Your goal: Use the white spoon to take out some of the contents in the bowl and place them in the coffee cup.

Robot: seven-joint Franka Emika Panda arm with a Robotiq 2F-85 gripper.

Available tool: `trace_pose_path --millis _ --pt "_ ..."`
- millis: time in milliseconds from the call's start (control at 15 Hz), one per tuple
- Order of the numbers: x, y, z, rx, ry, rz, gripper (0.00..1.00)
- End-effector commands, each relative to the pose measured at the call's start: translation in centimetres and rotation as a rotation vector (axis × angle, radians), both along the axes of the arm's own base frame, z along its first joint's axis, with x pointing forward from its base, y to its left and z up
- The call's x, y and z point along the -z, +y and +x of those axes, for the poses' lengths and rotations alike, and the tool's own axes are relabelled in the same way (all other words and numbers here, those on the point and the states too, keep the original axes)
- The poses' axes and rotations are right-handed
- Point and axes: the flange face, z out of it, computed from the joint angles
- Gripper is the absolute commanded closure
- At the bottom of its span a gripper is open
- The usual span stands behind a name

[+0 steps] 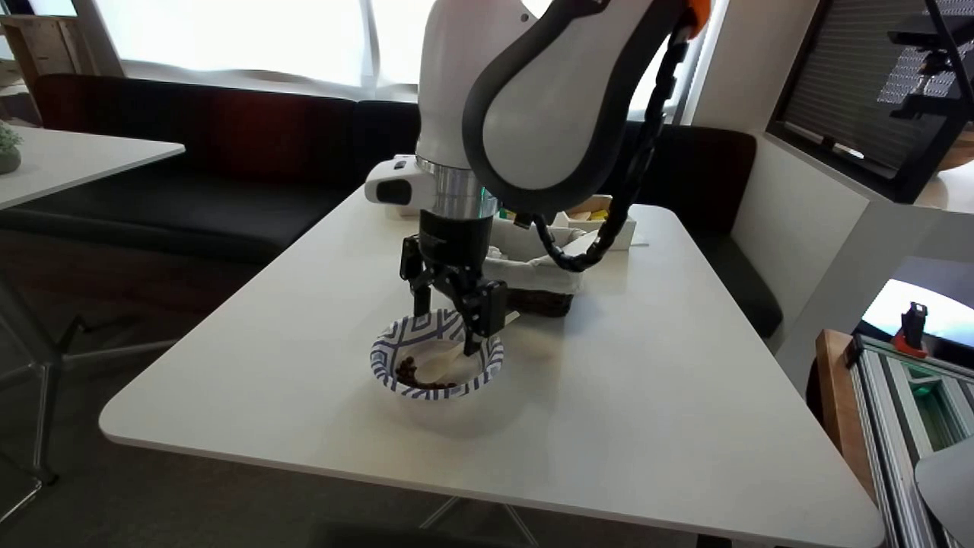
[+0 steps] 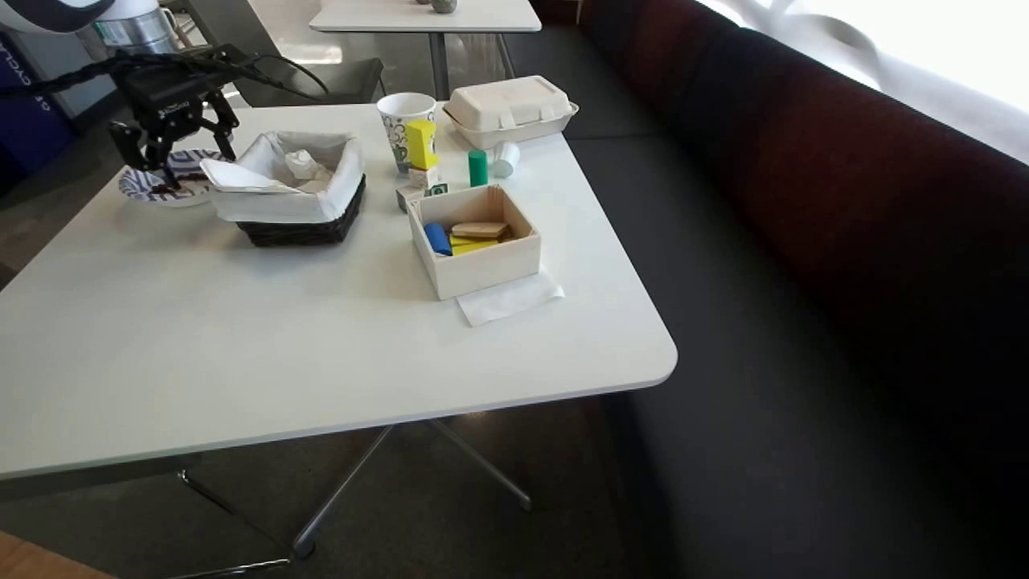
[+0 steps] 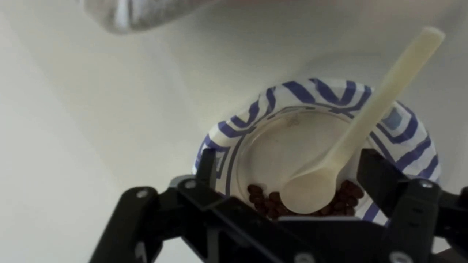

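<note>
White tabletop (image 1: 647,418), spoon (image 3: 359,129) beneath hand (image 1: 447,332)

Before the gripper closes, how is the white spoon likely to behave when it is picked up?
The white spoon is probably light, given its slim handle. It may swivel, as the handle slants over the rim of the blue-patterned bowl. Its scoop, edged by dark brown beans, could nudge some on lifting.

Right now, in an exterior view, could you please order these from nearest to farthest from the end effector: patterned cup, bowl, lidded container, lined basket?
1. Bowl, below the end effector.
2. Lined basket, beside the bowl.
3. Patterned cup, beyond the basket.
4. Lidded container, past the cup.
</note>
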Motion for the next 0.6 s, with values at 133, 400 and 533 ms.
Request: trace_pose_path --millis 133,400,533 --pt "0.5 0.7 -0.5 -0.037 0.023 0.061 0.19" --pt "0.0 0.7 -0.7 -0.047 0.021 0.057 0.25" --pt "-0.5 0.7 -0.9 -0.054 0.017 0.04 0.25"
